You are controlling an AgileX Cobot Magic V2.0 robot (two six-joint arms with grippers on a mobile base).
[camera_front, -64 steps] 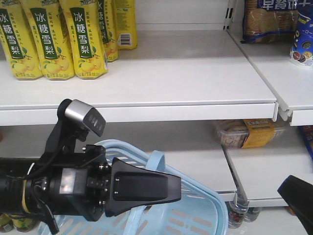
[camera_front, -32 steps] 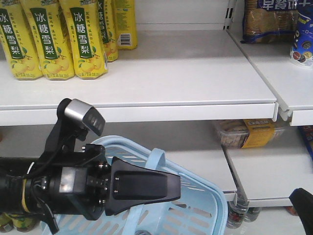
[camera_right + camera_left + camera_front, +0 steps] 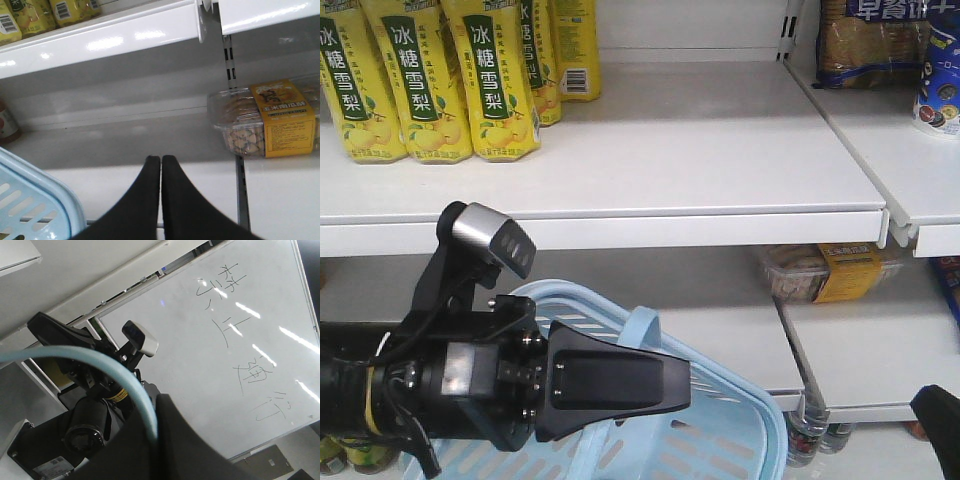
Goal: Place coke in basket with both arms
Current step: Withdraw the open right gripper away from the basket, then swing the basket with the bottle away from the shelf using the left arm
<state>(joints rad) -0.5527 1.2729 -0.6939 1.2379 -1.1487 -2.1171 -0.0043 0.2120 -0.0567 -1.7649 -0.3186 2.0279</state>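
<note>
While clamped on the swinging light blue handle (image 3: 638,330), broad black left gripper (image 3: 665,380) holds light blue slotted plastic basket (image 3: 740,440) below white shelf (image 3: 720,150). Right gripper (image 3: 161,161): fingers pressed together, w/ nothing between.

White store shelves (image 3: 720,150) fill the frame. At upper left, yellow drink bottles (image 3: 500,80) stand on the top shelf. At upper right sits a biscuit pack (image 3: 870,45). On the lower shelf, right of centre, lies a clear snack box (image 3: 825,272) with a yellow label.
</note>
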